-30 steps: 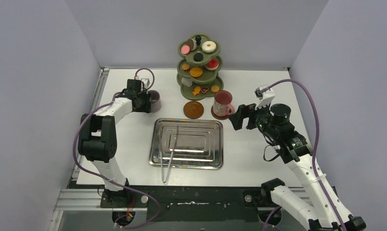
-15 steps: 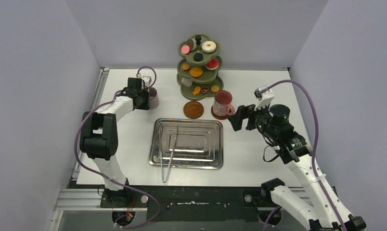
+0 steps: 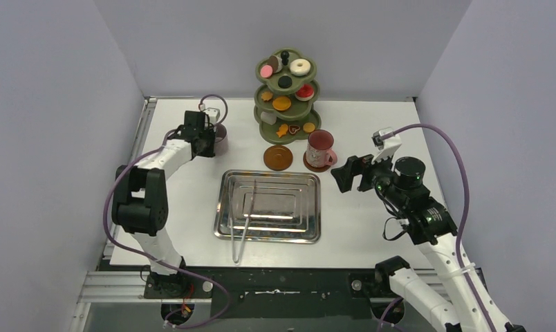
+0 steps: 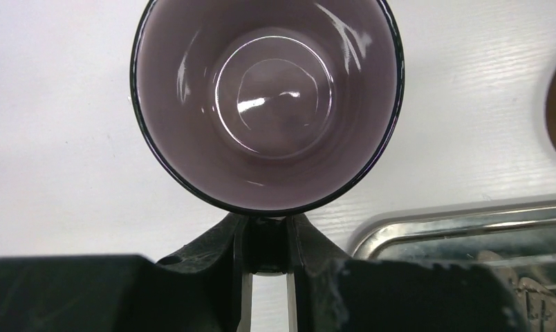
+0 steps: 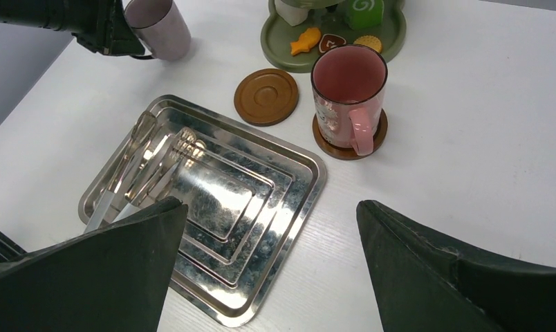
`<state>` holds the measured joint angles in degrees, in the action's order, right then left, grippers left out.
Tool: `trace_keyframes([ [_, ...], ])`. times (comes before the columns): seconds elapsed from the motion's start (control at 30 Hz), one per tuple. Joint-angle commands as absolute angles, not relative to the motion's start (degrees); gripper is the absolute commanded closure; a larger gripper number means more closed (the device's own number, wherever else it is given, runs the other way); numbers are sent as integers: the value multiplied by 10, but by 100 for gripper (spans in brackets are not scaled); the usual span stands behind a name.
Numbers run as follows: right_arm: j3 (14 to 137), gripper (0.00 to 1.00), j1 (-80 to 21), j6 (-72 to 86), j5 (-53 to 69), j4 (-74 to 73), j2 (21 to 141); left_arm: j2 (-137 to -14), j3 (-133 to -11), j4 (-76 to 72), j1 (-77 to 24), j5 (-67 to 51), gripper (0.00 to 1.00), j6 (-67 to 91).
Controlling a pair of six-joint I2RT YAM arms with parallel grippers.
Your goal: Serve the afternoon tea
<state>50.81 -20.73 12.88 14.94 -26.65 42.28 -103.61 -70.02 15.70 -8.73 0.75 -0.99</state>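
Your right gripper is nearer and right of the pink mug, spread wide and empty, while your left gripper is clamped on the mauve mug, far left.

White table carrying olive-green three-tier stand, bare brown coaster, mug-topped coaster, steel tray; mauve mug, contact with table unclear.

The tray is polished steel, mirror-bright, and the tongs lying in it are the same shiny metal. The mauve mug is glossy inside, with sharp highlights; the pink mug shines too. The coaster looks matt brown. The white counter is matt and faintly grained.
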Motion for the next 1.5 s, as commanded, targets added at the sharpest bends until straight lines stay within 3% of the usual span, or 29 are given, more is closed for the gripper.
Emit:
trace_keyframes([
  [0.0,518,0,-210,134,141,-254,410,-958,-716,108,-108,-20,100,-44],
  [0.63,510,0,-210,120,128,-264,391,-905,-702,121,-211,-73,100,-56],
  [1.47,505,0,-211,120,106,-268,366,-1046,-807,124,-295,-118,100,-74],
])
